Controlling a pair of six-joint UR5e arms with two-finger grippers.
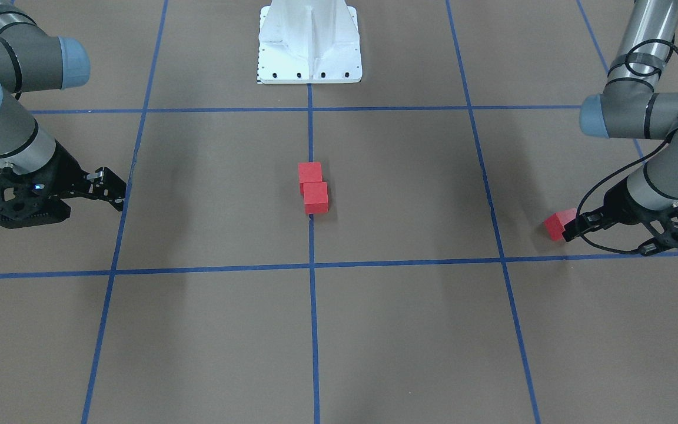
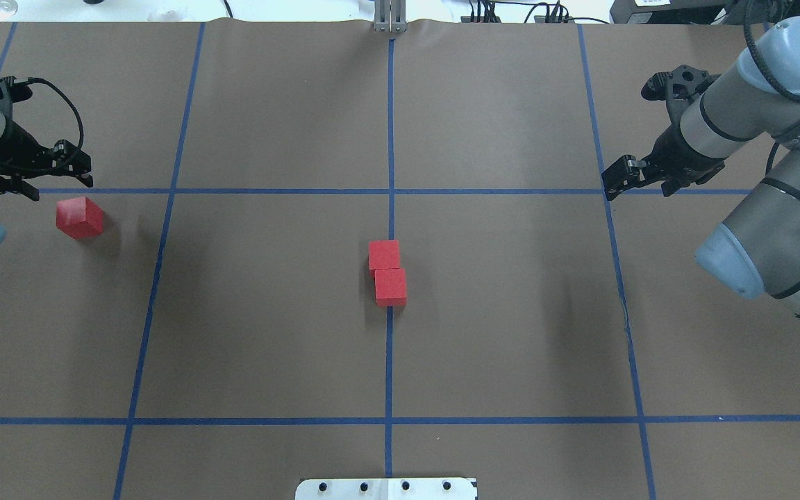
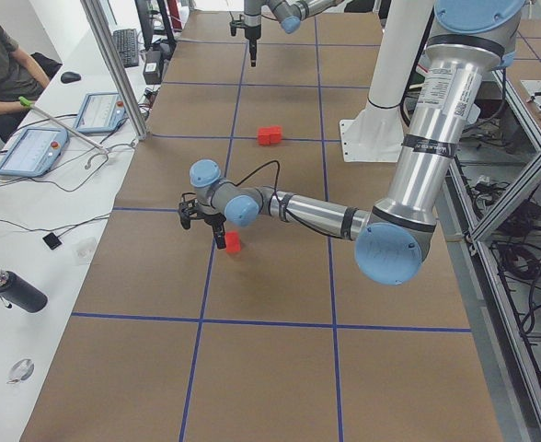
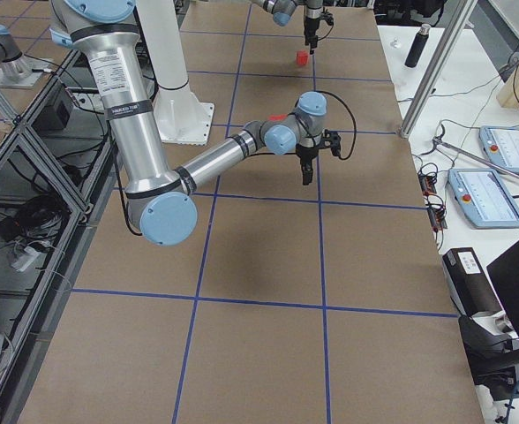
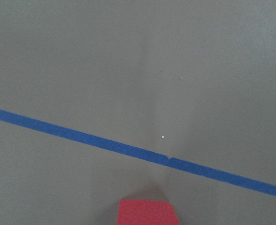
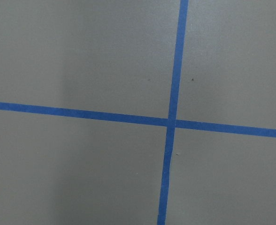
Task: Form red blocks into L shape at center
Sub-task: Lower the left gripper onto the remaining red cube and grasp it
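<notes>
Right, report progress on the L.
Done: two blocks sit touching at the center, on the blue line, slightly offset. In hand: nothing; the third block lies on the floor beside the open left gripper. Left: grasp it and set it against the pair's side to make the L. The right gripper waits aside, empty.

2 red blocks (image 2: 390,286) touch, slightly staggered, at the center (image 2: 483,278); a 3rd block (image 2: 79,217) sits apart, far left.
</notes>
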